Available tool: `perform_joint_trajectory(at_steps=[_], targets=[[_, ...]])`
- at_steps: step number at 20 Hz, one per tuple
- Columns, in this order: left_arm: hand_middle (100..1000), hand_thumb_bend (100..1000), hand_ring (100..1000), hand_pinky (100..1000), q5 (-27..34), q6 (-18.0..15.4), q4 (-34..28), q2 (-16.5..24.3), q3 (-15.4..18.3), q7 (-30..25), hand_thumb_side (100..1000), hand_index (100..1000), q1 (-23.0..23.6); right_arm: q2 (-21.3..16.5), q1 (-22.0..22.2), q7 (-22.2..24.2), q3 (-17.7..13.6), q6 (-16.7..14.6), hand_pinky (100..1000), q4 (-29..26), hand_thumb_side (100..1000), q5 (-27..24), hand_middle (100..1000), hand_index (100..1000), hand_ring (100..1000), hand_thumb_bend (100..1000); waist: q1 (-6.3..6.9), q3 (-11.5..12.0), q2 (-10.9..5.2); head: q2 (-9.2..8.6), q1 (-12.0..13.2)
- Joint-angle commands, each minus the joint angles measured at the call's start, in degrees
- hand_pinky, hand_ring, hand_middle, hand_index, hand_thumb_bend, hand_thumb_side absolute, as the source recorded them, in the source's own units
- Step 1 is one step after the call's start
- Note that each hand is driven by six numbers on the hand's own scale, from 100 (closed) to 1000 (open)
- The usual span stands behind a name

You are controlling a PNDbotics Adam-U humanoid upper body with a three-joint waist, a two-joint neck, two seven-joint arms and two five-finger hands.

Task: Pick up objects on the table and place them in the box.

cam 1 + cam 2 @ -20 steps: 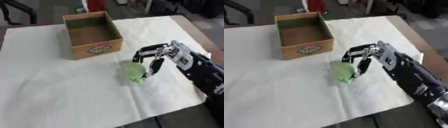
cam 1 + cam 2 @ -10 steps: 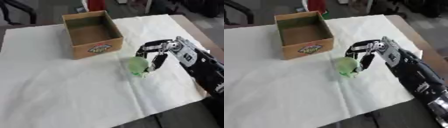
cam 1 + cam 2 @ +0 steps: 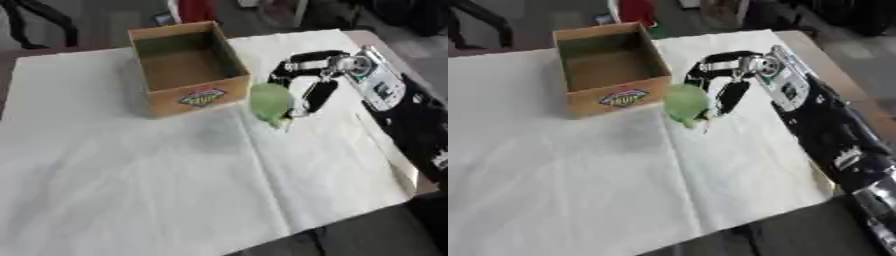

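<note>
- One robot hand shows: the right hand (image 3: pixel 317 80), black with silver joints, reaching in from about 3 o'clock across the table.
- Its fingers (image 3: pixel 297 57) and thumb are curled round a pale green object (image 3: pixel 269 101), rounded and blurred, too soft in outline to name.
- The green object sits just right of the picture's centre, with a small tail of the same green hanging below it. It is held clear of the cloth.
- An open cardboard box (image 3: pixel 187 59) stands at about 10 o'clock from the green object, just beside it, its near right corner almost meeting it.
- The box has a coloured label on its front wall, and its inside looks bare.
- A white cloth (image 3: pixel 157 180), creased down the middle, covers the table (image 3: pixel 819 55), whose brown edge shows at 2 o'clock.
</note>
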Motion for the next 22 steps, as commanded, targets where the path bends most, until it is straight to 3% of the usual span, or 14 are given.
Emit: perform_joint_trajectory(at_steps=[1,7,15,18,22], targets=[[609,187,682,746,-0.1,-0.1,-0.7,1.2,-0.1,-0.2,444,635,-0.5,-1.9,-2.5,4.1,-1.1,-3.9,699,-2.4,100,1.3,388,455,693,209,0.33,0.3,-0.9,0.31,-0.3],[609,187,682,746,-0.1,0.0,-0.8,1.2,-0.3,-0.5,443,635,-0.7,-0.7,-6.0,4.1,-2.1,-4.2,706,-2.2,100,6.9,391,454,685,216,0.53,1.6,-1.0,0.31,-0.8],[609,189,680,746,0.1,0.0,-0.9,0.8,-0.7,-0.8,442,634,-1.1,3.5,-10.7,4.0,-6.8,-4.0,706,-2.5,100,17.2,393,464,621,292,0.98,3.9,-1.01,0.31,-1.3],[609,190,680,746,0.2,0.0,-1.1,0.6,-0.8,-1.0,442,634,-1.2,5.8,-11.9,1.0,-9.0,-2.8,700,-1.9,100,19.4,395,467,618,342,1.25,4.7,-0.87,0.31,-1.5],[608,191,680,746,0.4,0.1,-1.1,0.3,-0.8,-1.0,441,634,-1.3,9.4,-13.4,-6.0,-11.0,-1.0,694,2.8,100,24.0,400,481,620,364,1.63,5.5,-0.63,0.25,-1.7]])
